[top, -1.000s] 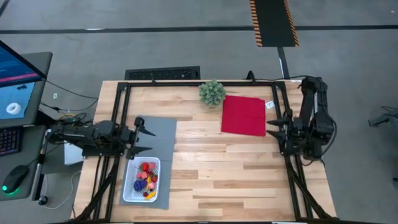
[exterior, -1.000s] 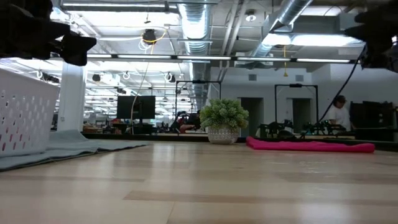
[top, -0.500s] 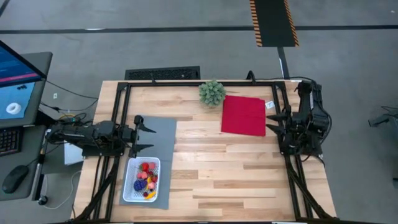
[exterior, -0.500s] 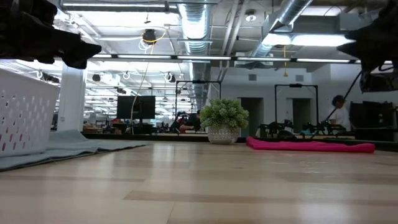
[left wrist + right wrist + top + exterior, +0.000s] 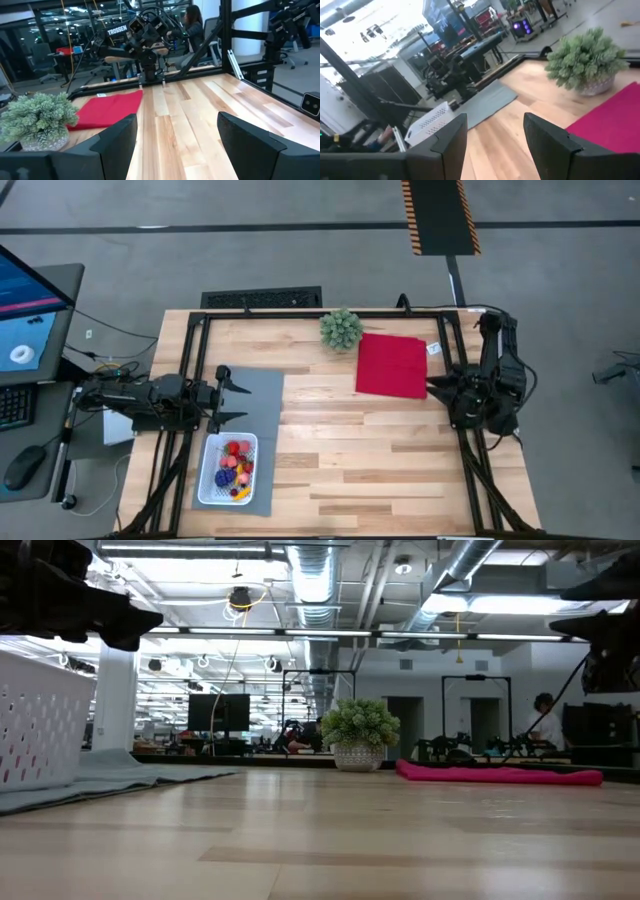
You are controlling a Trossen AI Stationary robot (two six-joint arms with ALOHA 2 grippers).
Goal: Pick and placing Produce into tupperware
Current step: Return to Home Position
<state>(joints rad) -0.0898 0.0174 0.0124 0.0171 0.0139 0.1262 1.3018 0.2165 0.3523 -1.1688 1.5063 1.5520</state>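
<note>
High view first: what moved?
– Only the right arm. Its pose has shifted slightly at the desk (image 5: 350,450) edge, with its end effector (image 5: 437,386) beside the cloth (image 5: 392,365). The left end effector (image 5: 238,404) hangs over the mat (image 5: 268,395), just past the tupperware (image 5: 203,470), as it did half a second ago.
And the produce (image 5: 237,463)?
– All inside the tupperware; none shows on the desk.
Low view?
– The tupperware stands at the left on the mat. The right arm's dark shape at the upper right has changed.
Left wrist view?
– Fingers apart, nothing between them.
Right wrist view?
– Same: spread and empty, facing the tupperware and plant (image 5: 582,60).
So?
– I judge the filling done; the arms only need to settle at rest.
</note>
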